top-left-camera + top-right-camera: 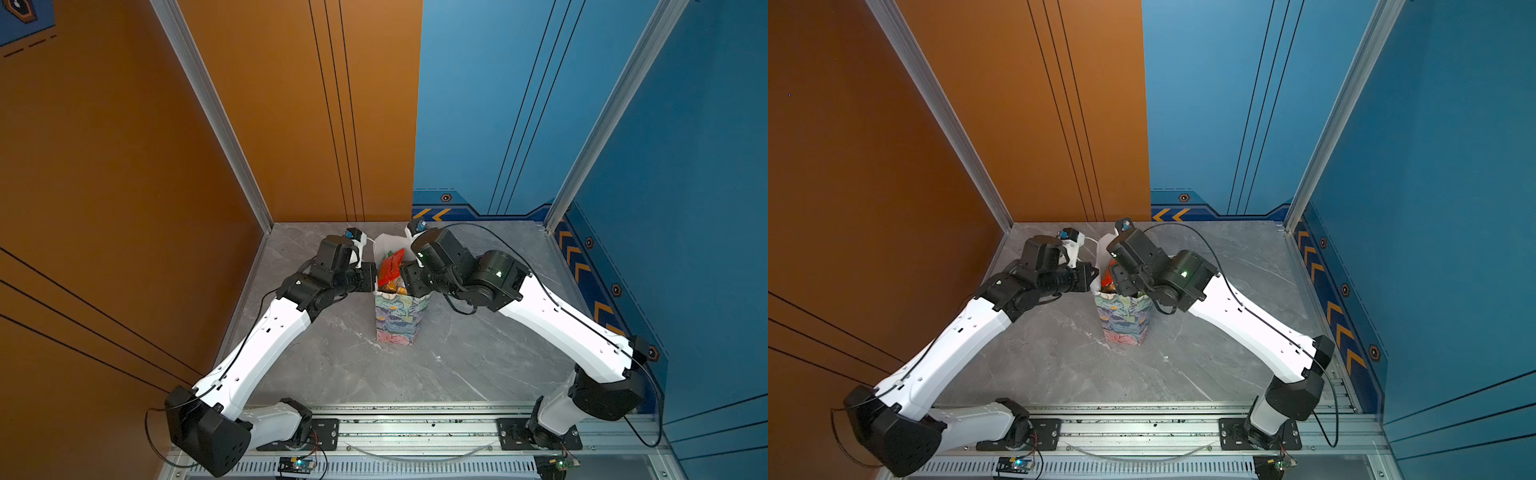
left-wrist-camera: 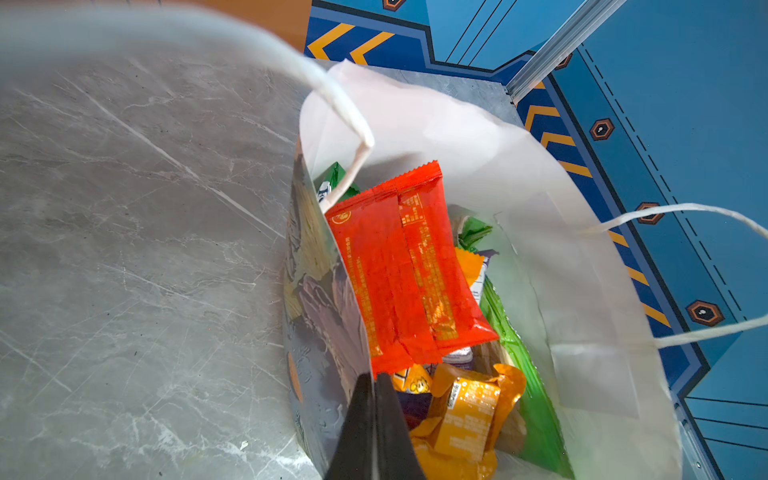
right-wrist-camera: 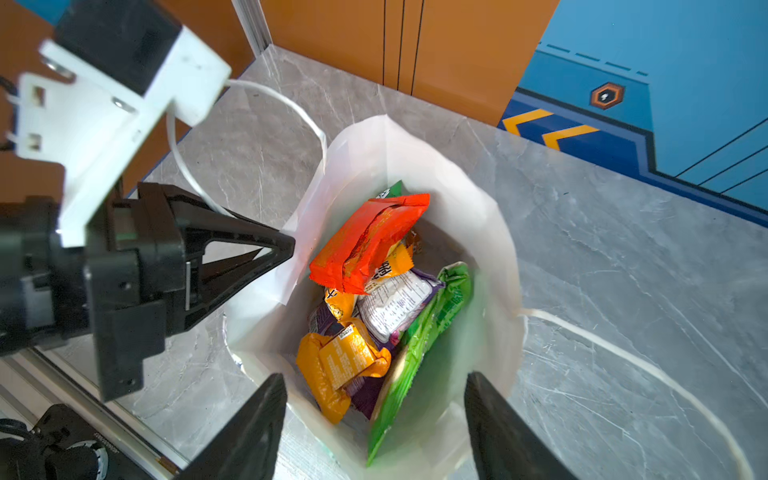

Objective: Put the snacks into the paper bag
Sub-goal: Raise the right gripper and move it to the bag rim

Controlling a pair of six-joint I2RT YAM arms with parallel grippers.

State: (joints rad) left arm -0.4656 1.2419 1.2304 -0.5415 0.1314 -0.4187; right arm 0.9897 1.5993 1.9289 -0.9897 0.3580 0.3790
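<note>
Several snacks (image 1: 390,269) lie heaped inside the paper bag (image 1: 397,320), which stands upright on the grey marble tabletop (image 1: 457,357) between two robot arms. A red packet (image 2: 407,270) sits topmost, tilted against the bag's wall. Beneath it are an orange packet (image 3: 345,365), a green packet (image 3: 432,328) and a purple-and-white packet (image 3: 395,307). The left gripper (image 3: 286,248) is pinched tight on the bag's rim, its fingers (image 2: 395,436) closed with the paper wall between them. The right gripper (image 3: 374,376) hangs just above the bag's mouth, fingers spread wide and empty.
</note>
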